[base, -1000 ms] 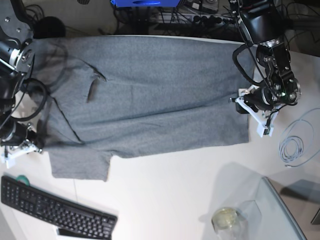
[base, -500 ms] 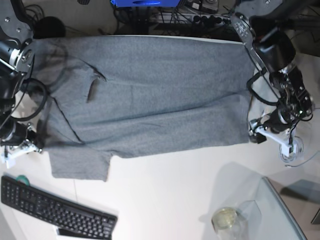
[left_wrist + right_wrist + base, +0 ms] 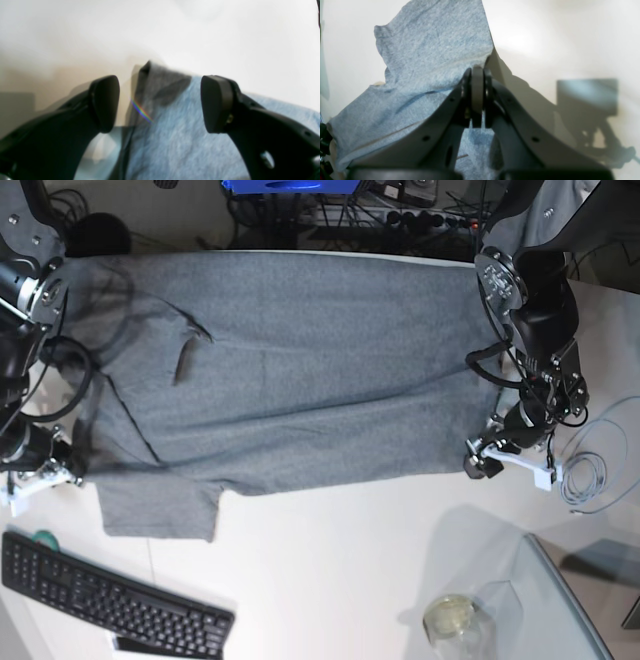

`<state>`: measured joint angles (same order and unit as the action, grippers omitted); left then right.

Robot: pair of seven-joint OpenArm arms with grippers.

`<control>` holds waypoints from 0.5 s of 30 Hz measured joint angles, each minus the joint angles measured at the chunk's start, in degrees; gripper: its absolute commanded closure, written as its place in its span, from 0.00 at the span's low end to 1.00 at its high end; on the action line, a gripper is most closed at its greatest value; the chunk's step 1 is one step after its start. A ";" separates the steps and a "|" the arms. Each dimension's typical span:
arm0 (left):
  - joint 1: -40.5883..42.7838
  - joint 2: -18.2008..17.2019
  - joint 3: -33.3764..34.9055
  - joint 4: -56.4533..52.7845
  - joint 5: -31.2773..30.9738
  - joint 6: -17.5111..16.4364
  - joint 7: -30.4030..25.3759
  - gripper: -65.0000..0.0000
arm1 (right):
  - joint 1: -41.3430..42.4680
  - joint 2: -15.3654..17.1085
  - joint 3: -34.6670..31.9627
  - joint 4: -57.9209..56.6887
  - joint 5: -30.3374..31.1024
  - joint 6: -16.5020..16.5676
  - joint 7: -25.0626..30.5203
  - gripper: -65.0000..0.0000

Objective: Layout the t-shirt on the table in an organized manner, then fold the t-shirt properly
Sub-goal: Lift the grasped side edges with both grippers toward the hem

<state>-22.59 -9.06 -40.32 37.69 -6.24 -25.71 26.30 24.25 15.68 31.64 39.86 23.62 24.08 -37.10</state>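
Grey t-shirt (image 3: 290, 370) spread flat across the white worktop (image 3: 330, 580), one side folded in. Left tool (image 3: 160, 102) gaping over the near right hem corner, gripping nothing; right tool (image 3: 477, 97) pinched together on fabric by the sleeve. Risk: shallow bite on that corner, dragging wrinkles into the fold.

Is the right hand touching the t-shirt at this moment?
Touching. In the right wrist view the right hand is shut on the t-shirt, pinching the grey fabric's edge where it bunches up between the fingertips.
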 measured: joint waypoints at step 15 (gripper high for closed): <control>-1.11 -0.15 5.18 -7.48 -0.42 0.13 -8.96 0.99 | 0.00 -0.04 0.00 0.00 0.02 0.00 0.02 1.00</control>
<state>-23.70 -9.21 -35.14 30.22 -6.66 -25.58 17.34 24.25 15.64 31.64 39.86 23.64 24.08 -37.08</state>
